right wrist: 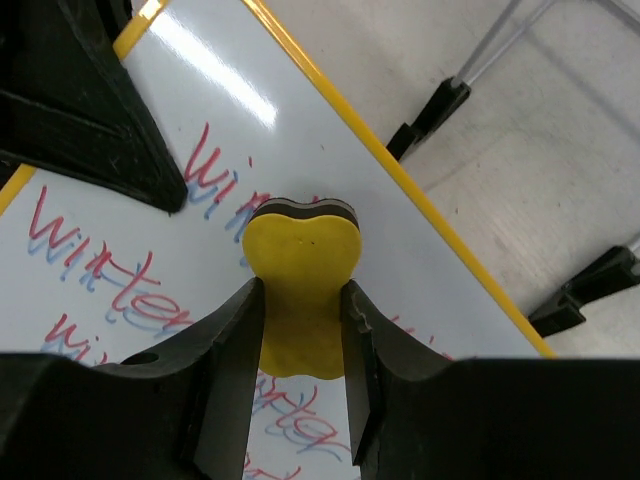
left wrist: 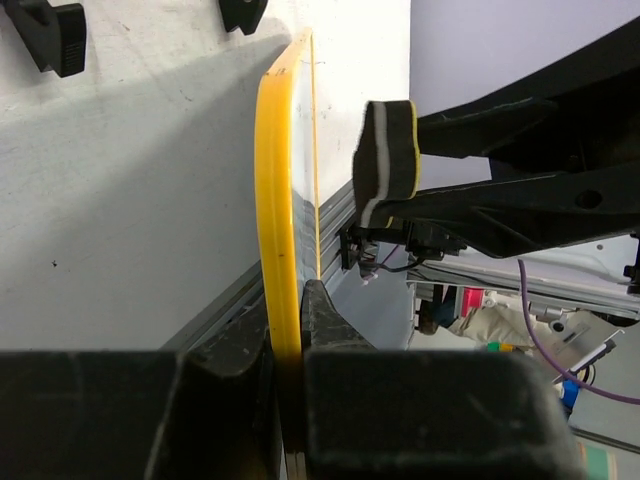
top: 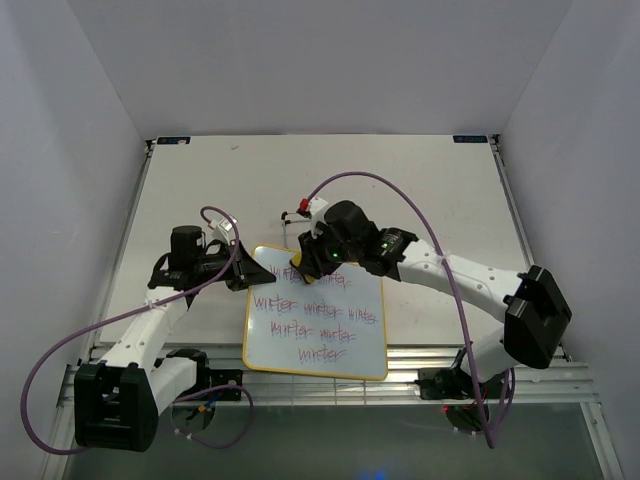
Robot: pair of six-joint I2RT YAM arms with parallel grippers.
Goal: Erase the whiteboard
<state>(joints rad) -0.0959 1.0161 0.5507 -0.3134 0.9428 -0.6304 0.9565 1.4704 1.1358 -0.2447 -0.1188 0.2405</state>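
The whiteboard (top: 316, 325), white with a thin yellow frame, leans near the table's front and bears rows of purple-red scribbled words. My left gripper (top: 248, 272) is shut on its upper left edge; the left wrist view shows the yellow frame (left wrist: 277, 210) clamped edge-on between the jaws. My right gripper (top: 303, 262) is shut on a yellow eraser (right wrist: 300, 290) with a dark felt face and holds it at the board's upper left part. The eraser also shows in the left wrist view (left wrist: 388, 160), just off the board face. The board (right wrist: 210, 130) fills much of the right wrist view.
The wire stand's black feet (right wrist: 430, 115) rest on the table behind the board. A small white and red camera with its cable plug sits on the right gripper. A purple cable (top: 400, 195) arcs over the right arm. White walls enclose the table on three sides.
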